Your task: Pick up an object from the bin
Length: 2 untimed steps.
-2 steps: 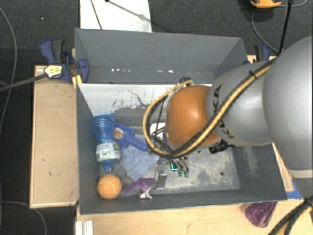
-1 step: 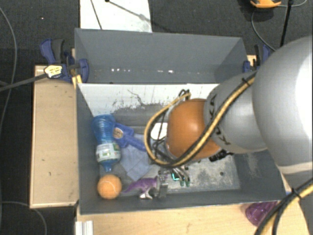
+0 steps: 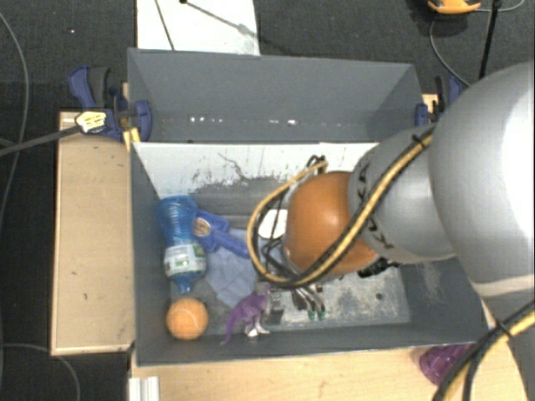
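In the camera view the arm reaches into the grey bin [image 3: 267, 90] from the right. Its round orange wrist cover [image 3: 322, 220], looped with yellow and black cables, hides most of the tool below it. The gripper [image 3: 288, 303] sits low over the bin floor, to the right of the blue plastic bottle [image 3: 180, 241] and nearer the front wall than the bottle's middle. Whether the claw is open or closed cannot be told, since dark hardware and the cover mask it, and nothing can be seen clamped in it.

The bottle lies lengthwise along the left wall. Just in front of its cap end rests an orange ball [image 3: 186, 318]. To the bottle's right lies a pale blue cloth [image 3: 230, 274], with a blue handled thing [image 3: 219, 230] touching the bottle's upper part. A small purple toy figure [image 3: 244, 314] lies front-right of the bottle, beyond the cloth, just beside the gripper's left side, perhaps touching it. It is the thing nearest the tool and so the likely pick.

The step in hand looks like the descent or the final lining-up at the floor, not a lift. The next move probably calls for centring the claw on the purple figure rather than beside it and closing firmly. The figure is small, irregular and close to the cloth, so the cloth's edge could be caught along with it.
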Each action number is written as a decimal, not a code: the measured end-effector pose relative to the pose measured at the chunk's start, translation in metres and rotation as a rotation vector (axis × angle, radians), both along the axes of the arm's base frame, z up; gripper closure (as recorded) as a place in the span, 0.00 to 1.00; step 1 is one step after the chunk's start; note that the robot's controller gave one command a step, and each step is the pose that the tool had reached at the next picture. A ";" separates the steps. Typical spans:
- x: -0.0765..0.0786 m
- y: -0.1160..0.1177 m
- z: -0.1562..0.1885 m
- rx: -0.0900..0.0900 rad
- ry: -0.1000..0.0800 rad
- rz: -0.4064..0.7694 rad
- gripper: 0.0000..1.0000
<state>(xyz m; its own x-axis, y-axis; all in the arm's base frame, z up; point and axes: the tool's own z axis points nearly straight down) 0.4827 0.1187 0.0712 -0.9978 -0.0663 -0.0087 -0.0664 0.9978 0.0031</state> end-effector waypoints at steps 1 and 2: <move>0.000 0.000 0.000 0.000 0.000 -0.001 1.00; 0.002 0.001 0.049 -0.002 0.008 -0.003 1.00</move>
